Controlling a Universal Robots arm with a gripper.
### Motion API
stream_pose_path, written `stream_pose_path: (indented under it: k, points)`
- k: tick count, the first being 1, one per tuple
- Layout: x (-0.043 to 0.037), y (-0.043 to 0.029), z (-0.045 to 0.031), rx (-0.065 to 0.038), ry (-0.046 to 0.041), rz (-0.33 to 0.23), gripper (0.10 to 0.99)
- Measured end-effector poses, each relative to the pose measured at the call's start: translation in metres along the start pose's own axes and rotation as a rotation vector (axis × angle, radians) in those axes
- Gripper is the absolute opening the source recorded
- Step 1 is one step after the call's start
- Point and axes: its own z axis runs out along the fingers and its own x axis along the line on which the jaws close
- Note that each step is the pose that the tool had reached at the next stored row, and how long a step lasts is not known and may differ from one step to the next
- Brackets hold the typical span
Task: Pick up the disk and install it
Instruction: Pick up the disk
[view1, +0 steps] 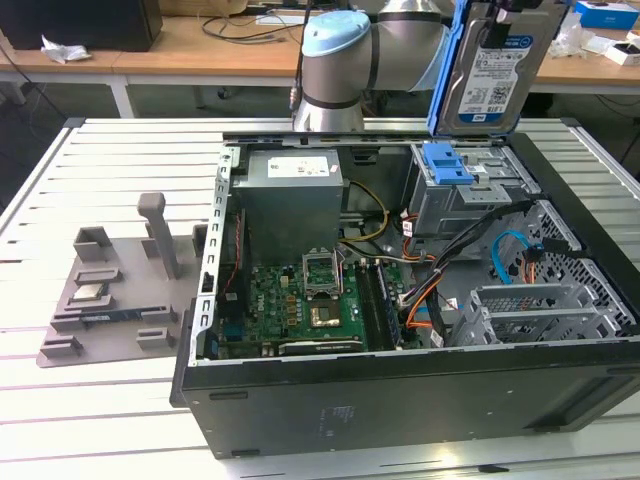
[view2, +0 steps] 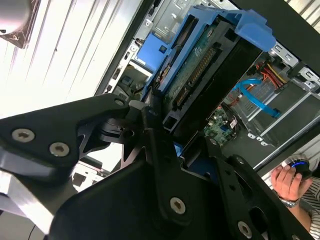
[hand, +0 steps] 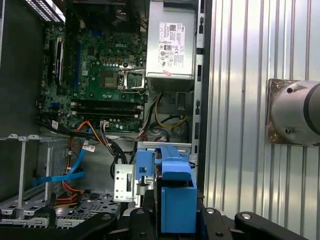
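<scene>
On the exterior view's left we see a grey parts holder (view1: 110, 290) lying on the slatted desk (view1: 90, 420). Next comes the open computer case (view1: 400, 400), its motherboard (view1: 300, 300) exposed. Behind the case stands the arm (view1: 340, 60). To the exterior view's right of it, the disk (view1: 490, 65) hangs upright in its blue carrier, in the air above the drive bay (view1: 470, 200), which carries a bare blue bracket (view1: 447, 163). In the second wrist view the pincer (view2: 177, 127) is clamped on the disk from both sides.
</scene>
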Motion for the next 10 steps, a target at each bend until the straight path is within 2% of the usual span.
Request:
stream_pose_path:
  k: [2,4,10]
  points:
    - [0.0057,0.0003,0.0000,0.000,0.0000,0.000,0.369]
    - [0.0168,0.0009,0.0001,0.000,-0.0001,0.000,0.369]
    - [0.0303,0.0016,0.0002,0.000,0.0000,0.000,0.369]
